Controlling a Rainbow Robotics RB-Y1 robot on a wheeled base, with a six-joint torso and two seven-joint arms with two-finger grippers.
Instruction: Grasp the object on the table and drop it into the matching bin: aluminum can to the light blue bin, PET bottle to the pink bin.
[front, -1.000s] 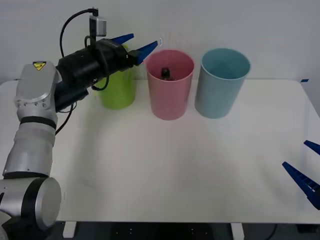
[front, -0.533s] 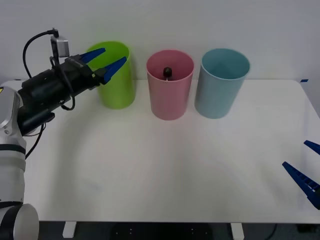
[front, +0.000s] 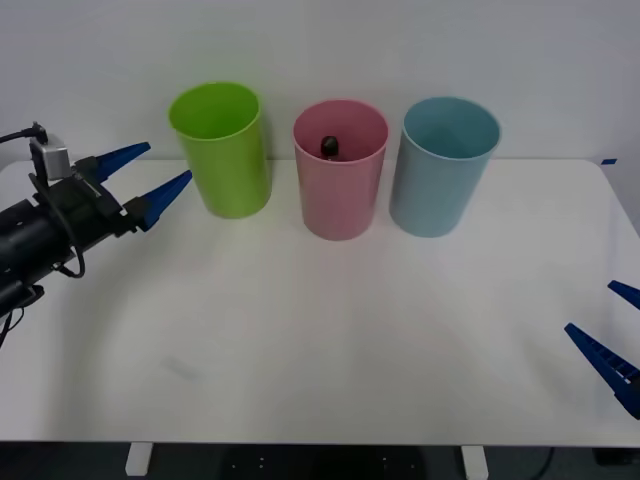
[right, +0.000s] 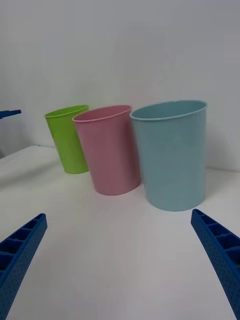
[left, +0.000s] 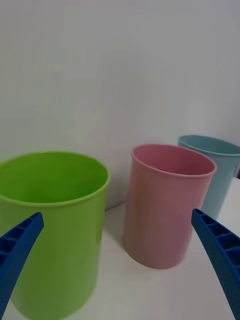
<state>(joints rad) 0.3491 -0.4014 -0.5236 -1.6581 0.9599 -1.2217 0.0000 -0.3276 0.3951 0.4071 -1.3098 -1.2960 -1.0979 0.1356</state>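
- I see the PET bottle (front: 330, 146) lying inside the pink bin (front: 340, 190), its black cap just below the rim.
- My left pincer (front: 143, 180) hangs over the left end of the bench (front: 330, 340), fingers spread wide and empty, pointing toward the lime green bin (front: 224, 155).
- My right pincer (front: 612, 335) sits parked at the bench's right edge, spread too, holding nothing.
- The light blue bin (front: 443, 170) stands just right of the pink one.
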